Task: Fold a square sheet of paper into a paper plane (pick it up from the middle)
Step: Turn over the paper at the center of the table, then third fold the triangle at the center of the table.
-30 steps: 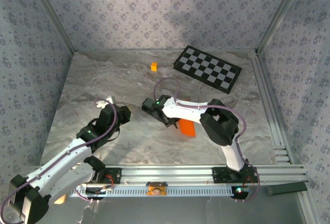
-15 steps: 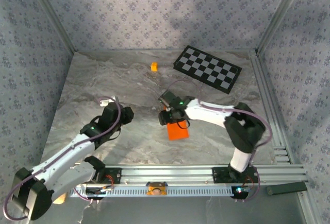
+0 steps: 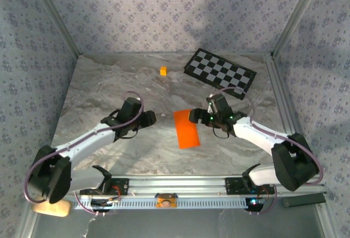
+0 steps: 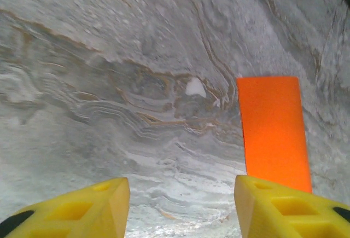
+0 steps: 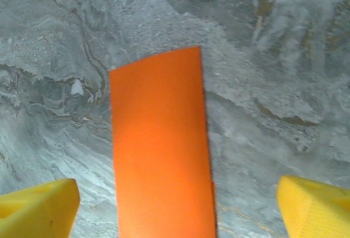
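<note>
The thin bright orange paper sheet [image 3: 186,128] is lying flat on the grey marbled table [image 3: 98,85], approx. mid-table, btw. the two arms. It's showing as a long narrow rectangle w/ crisp straight edges, prob. the square folded in half. In the right wrist view a thin sliver is peeking out along one long edge [image 5: 160,145], suggesting two layers not quite aligned. No nose point or diagonal creases are showing yet, so the plane is looking far from done.

Handling, as a guess: it's looking v. light, floppy and easily creased, and it's hugging a smooth tabletop, so fingers are likely sliding over it rather than getting under. The best hold is prob. a shallow pinch across the middle of a long edge, lifting it a bit off the surface first. Too hard a squeeze is risking a stray crease, and a corner grab is risking droop.

The left gripper [image 3: 147,119] is sitting near the sheet's left side w/ its yellow fingers [image 4: 82,208] about half open, holding nothing. From its wrist cam the sheet [image 4: 272,131] is lying ahead, off to the right.

The right gripper [image 3: 193,116] is just beside the sheet's far right corner, fingers [image 5: 38,208] wide apart and also empty, straddling the strip's width. They're not touching the paper.
</note>
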Action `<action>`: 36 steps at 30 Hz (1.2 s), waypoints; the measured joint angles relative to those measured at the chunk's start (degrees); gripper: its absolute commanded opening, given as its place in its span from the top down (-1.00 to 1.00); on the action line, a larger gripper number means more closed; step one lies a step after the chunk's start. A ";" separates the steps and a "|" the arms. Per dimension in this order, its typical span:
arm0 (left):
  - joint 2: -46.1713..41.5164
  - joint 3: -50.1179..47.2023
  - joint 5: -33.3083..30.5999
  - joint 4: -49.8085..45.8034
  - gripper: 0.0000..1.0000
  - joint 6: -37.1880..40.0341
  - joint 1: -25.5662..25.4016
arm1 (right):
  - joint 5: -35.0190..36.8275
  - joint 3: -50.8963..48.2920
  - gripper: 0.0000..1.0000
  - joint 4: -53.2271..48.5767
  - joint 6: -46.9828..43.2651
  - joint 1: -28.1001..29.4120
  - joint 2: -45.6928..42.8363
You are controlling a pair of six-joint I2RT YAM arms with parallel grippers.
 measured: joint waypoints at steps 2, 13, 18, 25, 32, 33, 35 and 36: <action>2.99 0.63 2.64 1.25 0.04 -0.24 -0.02 | -1.62 -2.10 -0.66 0.98 0.98 -1.53 -0.74; 17.46 5.51 13.44 6.03 0.20 -2.38 -2.71 | -14.43 -6.21 0.60 10.47 6.54 -6.49 4.00; 21.07 6.82 16.06 7.96 0.21 -3.74 -4.42 | -17.62 -5.99 0.76 11.72 7.26 -6.47 7.96; 23.69 8.00 17.49 8.35 0.22 -4.87 -5.46 | -21.22 -5.14 0.81 13.35 7.23 -6.36 11.39; 24.30 8.50 18.45 9.64 0.23 -5.73 -5.81 | -23.91 -4.35 0.80 15.17 7.23 -6.10 15.82; 24.63 8.50 18.62 9.81 0.23 -5.88 -5.81 | -23.98 -4.35 0.80 15.23 7.23 -6.10 16.52; 25.27 8.50 18.88 9.86 0.23 -6.25 -5.81 | -24.41 -4.24 0.80 15.52 7.50 -6.03 17.68; 25.66 8.50 19.08 9.90 0.23 -6.32 -5.81 | -24.46 -4.09 0.80 15.50 7.91 -6.08 17.92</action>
